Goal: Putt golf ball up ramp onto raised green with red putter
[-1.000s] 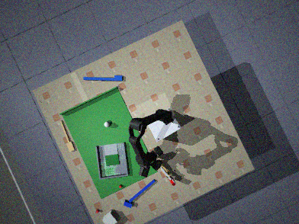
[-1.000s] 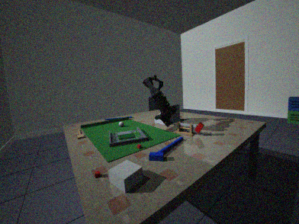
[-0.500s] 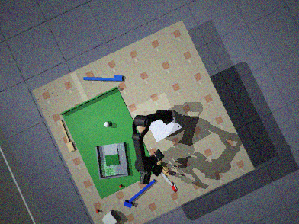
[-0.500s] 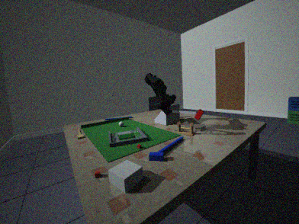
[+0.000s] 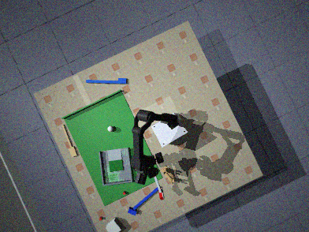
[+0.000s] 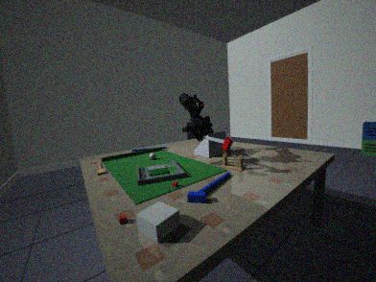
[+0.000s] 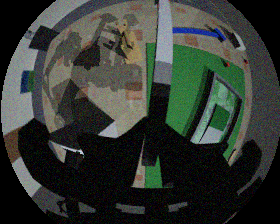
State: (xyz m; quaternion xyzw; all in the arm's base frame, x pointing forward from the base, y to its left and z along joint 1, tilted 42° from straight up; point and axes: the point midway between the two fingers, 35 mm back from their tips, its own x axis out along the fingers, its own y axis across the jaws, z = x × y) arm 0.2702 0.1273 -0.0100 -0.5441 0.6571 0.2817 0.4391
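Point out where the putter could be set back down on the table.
Free: the tan stretch between the blue bar and the far corner, and the mat around the ball. Crowded: the near edge, with the blue putter, white block and the hand holding the red putter.

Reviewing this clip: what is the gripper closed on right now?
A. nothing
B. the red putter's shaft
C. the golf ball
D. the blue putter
B: the gripper is shut on the shaft of the red putter, whose red head is raised off the table.
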